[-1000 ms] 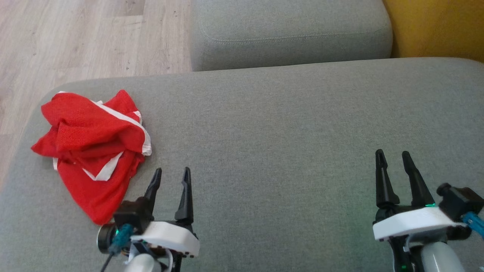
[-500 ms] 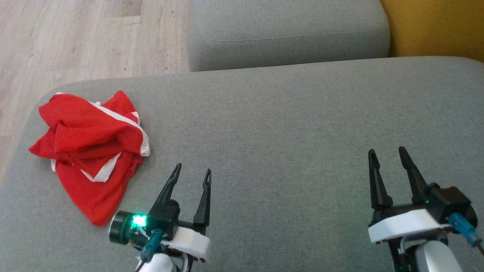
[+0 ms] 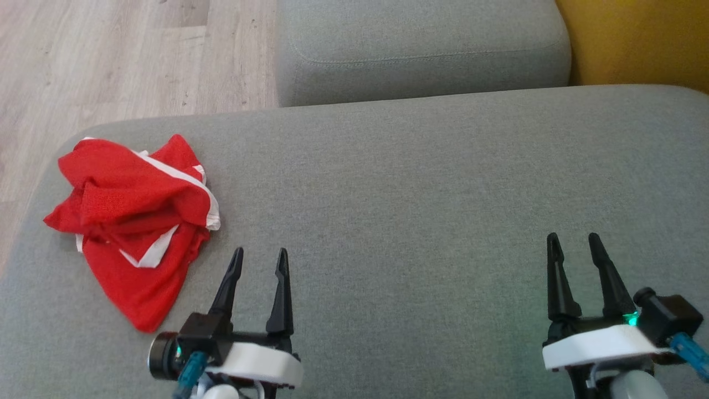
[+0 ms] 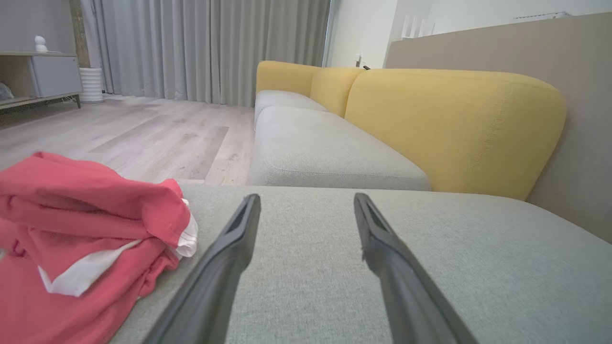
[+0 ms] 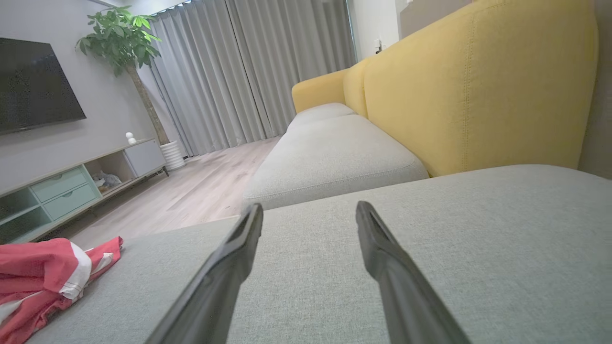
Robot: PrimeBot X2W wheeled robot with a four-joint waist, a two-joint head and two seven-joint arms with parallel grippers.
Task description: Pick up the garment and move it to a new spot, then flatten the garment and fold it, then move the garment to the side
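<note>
the left claw [image 3: 260, 252] has swung back toward the garment [image 3: 133, 221] after drifting to 3 o'clock. the right claw [image 3: 573, 238] has sunk slightly toward 6 o'clock. both stand wide open and hold nothing. the red garment lies crumpled and unmoved at the sofa cushion's [image 3: 415, 183] 9 o'clock edge, at the left claw's 10 o'clock. the pickup looks not yet begun.

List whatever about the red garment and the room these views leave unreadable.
- Head view: the garment is crumpled; its own folds hide its shape and underside, so its type is unclear.
- Left wrist view: the garment runs off the left and bottom edges.
- Right wrist view: the garment is cut by the left and bottom edges; the small object in the cabinet is too small to identify.
</note>
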